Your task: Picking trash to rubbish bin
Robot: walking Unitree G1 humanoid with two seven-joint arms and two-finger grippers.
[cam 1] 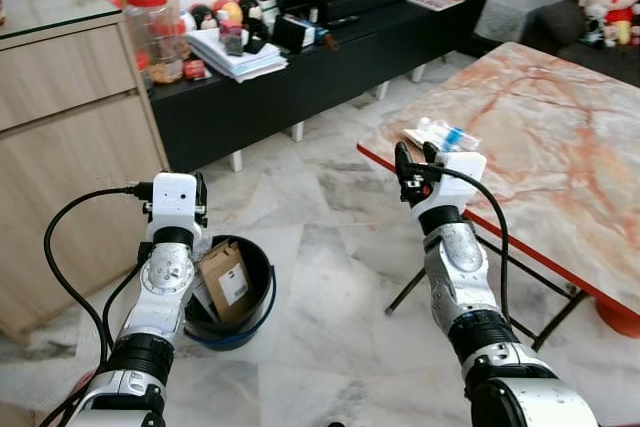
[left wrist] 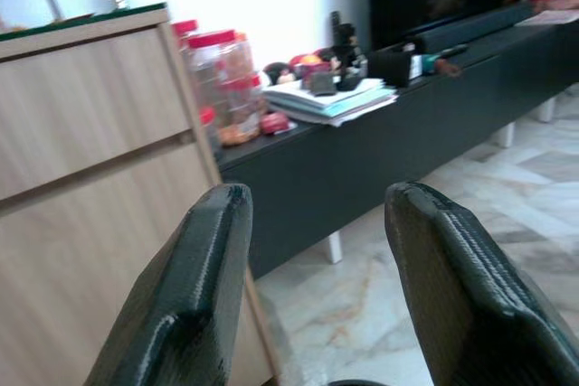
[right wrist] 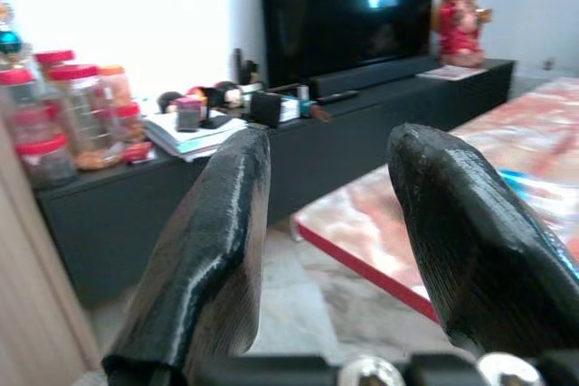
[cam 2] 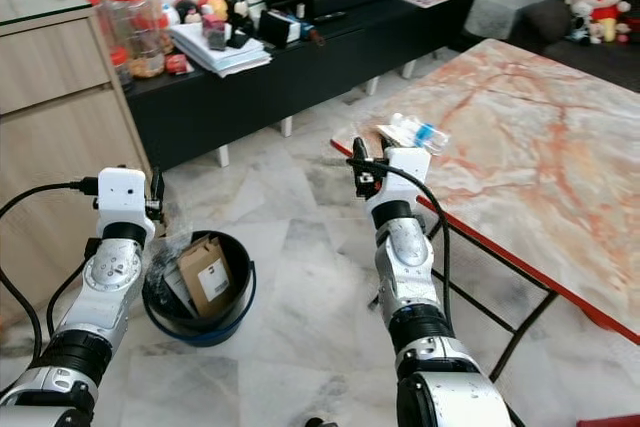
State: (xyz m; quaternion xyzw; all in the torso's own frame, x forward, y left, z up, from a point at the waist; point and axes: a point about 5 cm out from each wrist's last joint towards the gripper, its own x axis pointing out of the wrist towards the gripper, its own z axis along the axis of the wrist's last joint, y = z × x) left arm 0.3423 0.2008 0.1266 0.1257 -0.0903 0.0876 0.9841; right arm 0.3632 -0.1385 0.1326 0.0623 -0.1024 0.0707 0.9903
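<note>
black rubbish bin with cardboard box inside, below released left end effector; right end effector released too

Marble-tiled floor, black TV console, wooden cabinet, marble-top table.

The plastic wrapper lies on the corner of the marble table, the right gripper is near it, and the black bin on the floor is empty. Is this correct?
Not quite: the bin is not empty. The left eye view shows a cardboard box inside it. The rest holds: the plastic wrapper lies on the table corner, with the right gripper near it.
</note>
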